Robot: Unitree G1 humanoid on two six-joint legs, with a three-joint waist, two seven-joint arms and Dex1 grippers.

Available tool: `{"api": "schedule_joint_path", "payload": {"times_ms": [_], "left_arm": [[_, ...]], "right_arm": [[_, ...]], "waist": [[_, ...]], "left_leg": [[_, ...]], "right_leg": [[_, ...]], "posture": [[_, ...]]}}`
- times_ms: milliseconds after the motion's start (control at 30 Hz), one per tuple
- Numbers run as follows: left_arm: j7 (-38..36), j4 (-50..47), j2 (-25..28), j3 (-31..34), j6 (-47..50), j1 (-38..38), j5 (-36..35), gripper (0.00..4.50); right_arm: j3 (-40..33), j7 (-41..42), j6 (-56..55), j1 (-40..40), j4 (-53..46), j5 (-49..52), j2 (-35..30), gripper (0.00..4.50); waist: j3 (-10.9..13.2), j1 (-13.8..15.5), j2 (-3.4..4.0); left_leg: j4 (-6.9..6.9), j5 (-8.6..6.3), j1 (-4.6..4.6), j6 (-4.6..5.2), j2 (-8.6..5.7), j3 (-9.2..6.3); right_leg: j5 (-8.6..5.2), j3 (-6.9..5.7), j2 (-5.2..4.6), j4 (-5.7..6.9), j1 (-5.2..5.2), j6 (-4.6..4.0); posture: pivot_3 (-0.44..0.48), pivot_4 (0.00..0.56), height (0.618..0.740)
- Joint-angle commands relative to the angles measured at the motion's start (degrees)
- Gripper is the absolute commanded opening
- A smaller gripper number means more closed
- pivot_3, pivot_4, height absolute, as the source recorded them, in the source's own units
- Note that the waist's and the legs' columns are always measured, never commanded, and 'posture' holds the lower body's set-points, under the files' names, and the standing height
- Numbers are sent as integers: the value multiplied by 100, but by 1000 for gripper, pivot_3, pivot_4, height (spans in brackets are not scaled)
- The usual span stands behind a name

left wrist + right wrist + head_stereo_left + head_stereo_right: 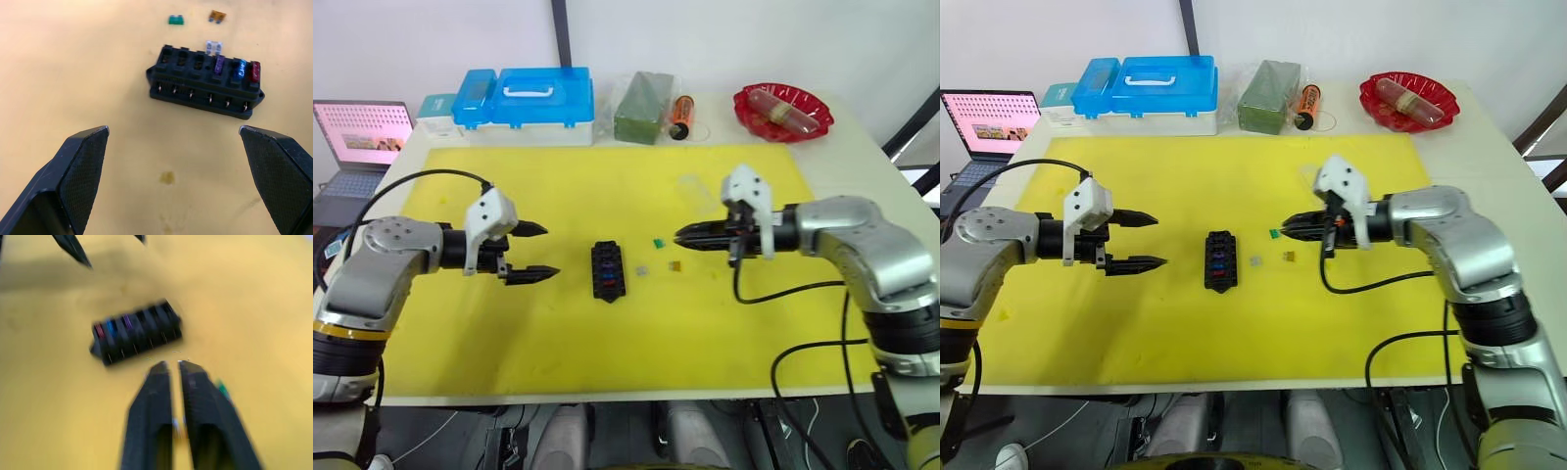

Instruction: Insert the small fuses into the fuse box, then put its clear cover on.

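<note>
The black fuse box (607, 271) lies in the middle of the yellow mat (509, 333), with a purple, a blue and a red fuse in slots at one end (237, 71). Just to its right, loose on the mat, lie a green fuse (658, 242), a grey fuse (641, 270) and an orange fuse (674, 265). The clear cover (697, 194) rests further back on the mat, behind my right gripper. My left gripper (551, 252) hovers open left of the box. My right gripper (677, 236) is shut and empty, its tips beside the green fuse.
Along the table's back edge stand a blue lidded case (533, 98), a green block in a clear bag (644, 108), an orange tube (682, 116) and a red bowl (781, 111). A laptop (362, 132) sits off the table's left side.
</note>
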Motion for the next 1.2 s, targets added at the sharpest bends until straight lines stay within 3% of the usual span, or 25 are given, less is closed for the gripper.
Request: {"api": "schedule_joint_path", "payload": {"times_ms": [33,300,600,1000,1167,1200], "left_arm": [[-201,-43,287,341,8,-50,-160,4500],[-314,-19,506,484,-60,116,-192,4500],[-203,-191,256,372,-143,87,-175,4500],[33,-573,-257,76,-17,-5,-172,4500],[114,-652,-328,25,-36,61,-153,4500],[124,-662,-336,22,-35,68,-155,4500]], "right_arm": [[-720,161,117,428,-203,223,-633,1699],[-1302,206,107,1246,-221,463,-1256,4465],[-1048,-173,525,983,-337,809,-949,4465],[-276,-1144,1895,311,49,1130,261,4465],[-262,-1428,2409,214,416,1242,593,2808],[-264,-1471,2495,201,470,1258,639,2808]], "waist": [[0,14,-1],[2,8,-2],[2,24,-3],[1,36,-5],[1,30,-5],[1,29,-5]], "left_leg": [[0,0,-1,0,0,0],[2,0,1,1,2,6],[3,0,0,1,2,6],[3,0,-3,1,1,4],[5,0,-3,1,0,4],[5,0,-3,1,1,3]], "right_leg": [[0,0,1,0,0,0],[-7,2,0,-3,0,-10],[-1,3,-1,-3,0,0],[0,3,-2,-2,0,1],[0,3,-1,-1,0,1],[0,3,0,-1,0,1]], "posture": [[0,150,740],[0,150,740],[0,150,740],[0,150,740],[0,150,740],[0,150,740]]}}
